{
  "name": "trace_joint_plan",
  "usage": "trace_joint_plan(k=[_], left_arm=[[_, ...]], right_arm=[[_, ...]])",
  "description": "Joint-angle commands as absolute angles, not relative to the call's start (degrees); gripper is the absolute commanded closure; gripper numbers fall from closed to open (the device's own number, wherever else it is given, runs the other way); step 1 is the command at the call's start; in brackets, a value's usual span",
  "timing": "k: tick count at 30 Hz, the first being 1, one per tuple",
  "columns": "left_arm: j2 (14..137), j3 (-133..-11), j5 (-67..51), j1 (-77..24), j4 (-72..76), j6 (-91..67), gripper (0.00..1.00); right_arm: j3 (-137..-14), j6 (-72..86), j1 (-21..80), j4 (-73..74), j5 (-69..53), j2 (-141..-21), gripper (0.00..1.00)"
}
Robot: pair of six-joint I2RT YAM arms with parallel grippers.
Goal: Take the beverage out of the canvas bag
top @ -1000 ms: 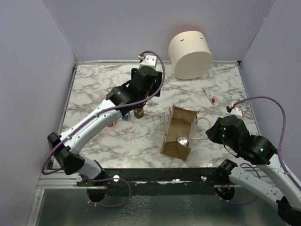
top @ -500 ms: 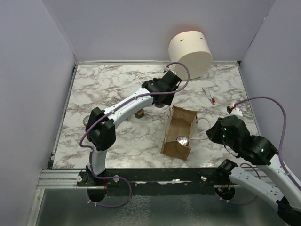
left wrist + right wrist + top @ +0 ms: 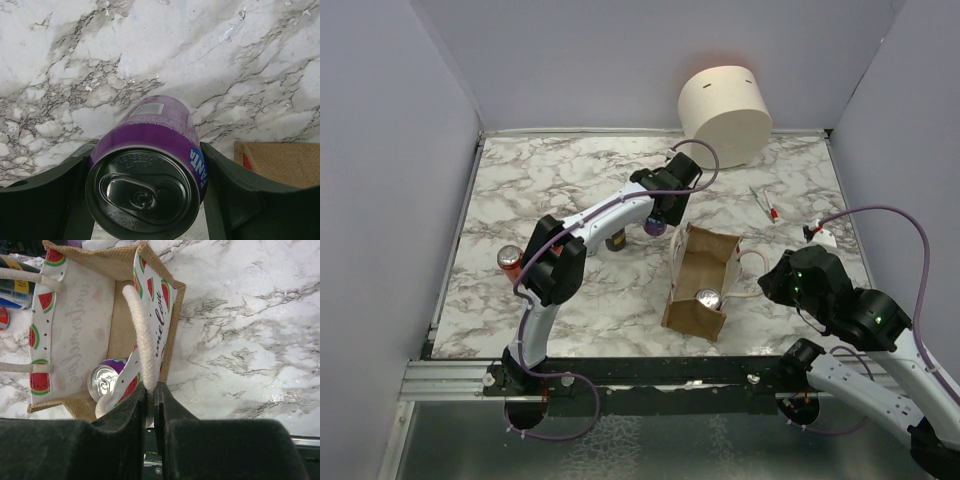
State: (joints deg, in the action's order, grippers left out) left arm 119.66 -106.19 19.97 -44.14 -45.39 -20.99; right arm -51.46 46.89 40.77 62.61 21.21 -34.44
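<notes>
The canvas bag (image 3: 692, 285) stands open on the marble table, its lining printed with watermelon slices (image 3: 75, 325). A beverage can (image 3: 708, 298) with a silver top lies inside at the near end (image 3: 103, 382). My right gripper (image 3: 151, 390) is shut on the bag's white rope handle (image 3: 142, 330), at the bag's right side (image 3: 765, 285). My left gripper (image 3: 145, 192) is shut on a purple Fanta can (image 3: 150, 165), held just past the bag's far end (image 3: 654, 226). A corner of the bag (image 3: 282, 162) shows beside it.
A large cream cylinder (image 3: 725, 115) lies at the back. A red can (image 3: 508, 258) stands at the left and a dark can (image 3: 616, 240) behind the left arm. A pen (image 3: 766, 206) and a small white item (image 3: 823, 237) lie at the right.
The left arm has come down near the bag's far end, carrying the purple can. The right gripper and the bag have stayed put.
</notes>
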Motion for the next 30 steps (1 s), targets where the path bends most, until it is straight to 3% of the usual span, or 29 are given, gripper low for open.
trace_joint_plan(k=[1,11,15,30], left_arm=[[119.22,-105.93,19.83,-43.52,-42.11,-21.22,1.0],[118.94,-101.73,19.4,-42.39,-40.14,-22.24,1.0],[118.76,-100.0,19.22,-42.28,-39.27,-22.32,0.94],[113.73,-96.7,18.16,-42.23,-38.52,-21.14,0.26]], right_arm=[[-51.68,47.81,40.87,63.04,22.8,-33.66,0.89],[-51.68,47.8,40.87,63.04,22.84,-33.58,0.89],[-51.7,47.98,40.86,63.06,22.88,-33.33,0.89],[-51.65,48.21,40.87,63.11,22.95,-32.96,0.89]])
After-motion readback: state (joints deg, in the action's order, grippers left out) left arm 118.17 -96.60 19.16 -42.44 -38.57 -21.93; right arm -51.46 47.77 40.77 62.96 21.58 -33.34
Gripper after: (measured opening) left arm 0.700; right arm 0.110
